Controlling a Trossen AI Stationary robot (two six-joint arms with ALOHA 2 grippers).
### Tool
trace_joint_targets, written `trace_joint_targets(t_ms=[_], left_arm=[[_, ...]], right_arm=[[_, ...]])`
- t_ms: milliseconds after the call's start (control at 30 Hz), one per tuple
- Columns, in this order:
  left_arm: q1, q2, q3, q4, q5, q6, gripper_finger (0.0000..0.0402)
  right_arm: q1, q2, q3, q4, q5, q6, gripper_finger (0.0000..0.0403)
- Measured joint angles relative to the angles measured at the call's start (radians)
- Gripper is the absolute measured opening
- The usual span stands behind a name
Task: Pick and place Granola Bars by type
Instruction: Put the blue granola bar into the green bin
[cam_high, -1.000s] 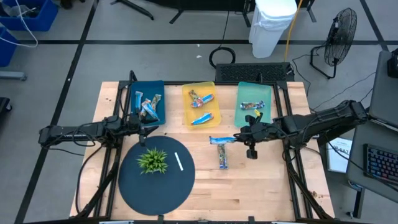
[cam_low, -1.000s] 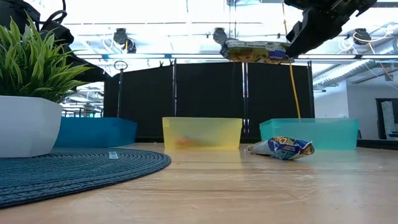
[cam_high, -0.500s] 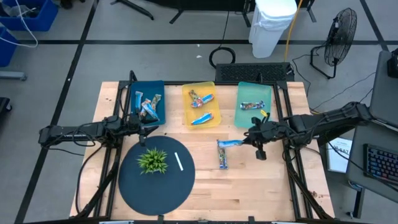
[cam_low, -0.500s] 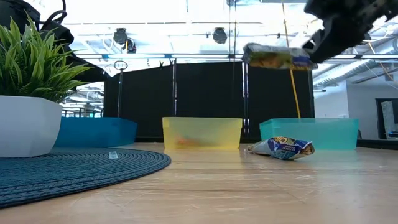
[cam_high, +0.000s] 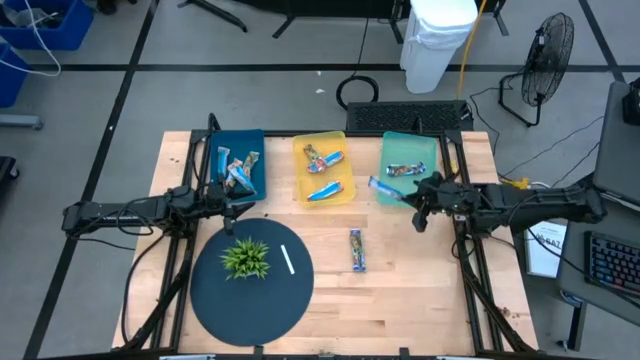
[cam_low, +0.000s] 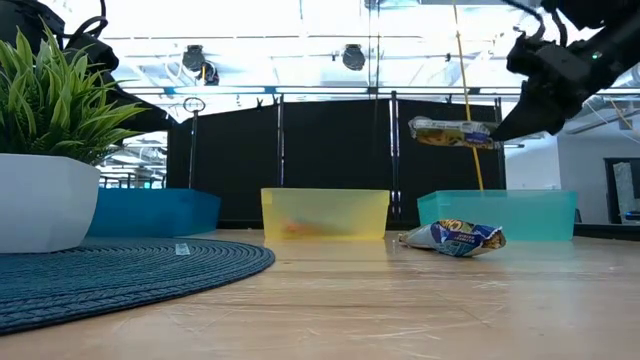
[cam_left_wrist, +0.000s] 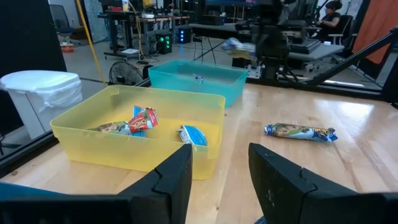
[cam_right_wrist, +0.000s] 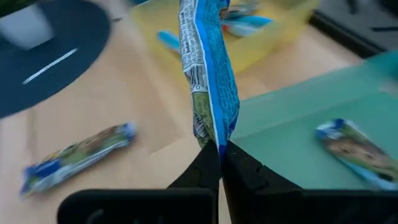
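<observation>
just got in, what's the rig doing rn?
Sorting granola bars into bins by type. The right gripper is shut on a blue-wrapped bar, carried in the air at the near edge of the teal bin, which has one bar in it. One more bar lies on the table. The yellow bin and blue bin each hold a few. The left arm waits by the blue bin, gripper partly open and empty.

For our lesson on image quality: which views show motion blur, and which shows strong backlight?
Right wrist view: the round mat and green bin smear, while the held granola bar stays sharp. Left wrist view: the distant right gripper is blurred. Low view: bright ceiling glare silhouettes the right gripper.
</observation>
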Motion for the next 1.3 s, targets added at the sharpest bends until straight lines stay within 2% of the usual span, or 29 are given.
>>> trace_joint_targets(t_ms=[267, 567, 867, 967, 1200, 1300], left_arm=[[0.0, 0.0, 0.0, 0.0, 0.0, 0.0, 0.0161], [0.0, 0.0, 0.0, 0.0, 0.0, 0.0, 0.0161], [0.0, 0.0, 0.0, 0.0, 0.0, 0.0, 0.0161], [0.0, 0.0, 0.0, 0.0, 0.0, 0.0, 0.0161], [0.0, 0.0, 0.0, 0.0, 0.0, 0.0, 0.0161], [0.0, 0.0, 0.0, 0.0, 0.0, 0.0, 0.0161]], right_arm=[[-0.14, -0.005, -0.006, -0.003, 0.09, 0.011, 0.0002], [-0.326, 0.003, -0.006, -0.032, 0.085, -0.039, 0.0002], [-0.485, 0.07, -0.006, -0.082, 0.081, -0.072, 0.0002], [-0.503, 0.091, -0.006, -0.071, 0.022, -0.085, 0.0002], [-0.509, 0.108, -0.006, -0.066, -0.224, -0.081, 0.0002], [-0.509, 0.108, -0.006, -0.077, -0.282, -0.056, 0.0002]])
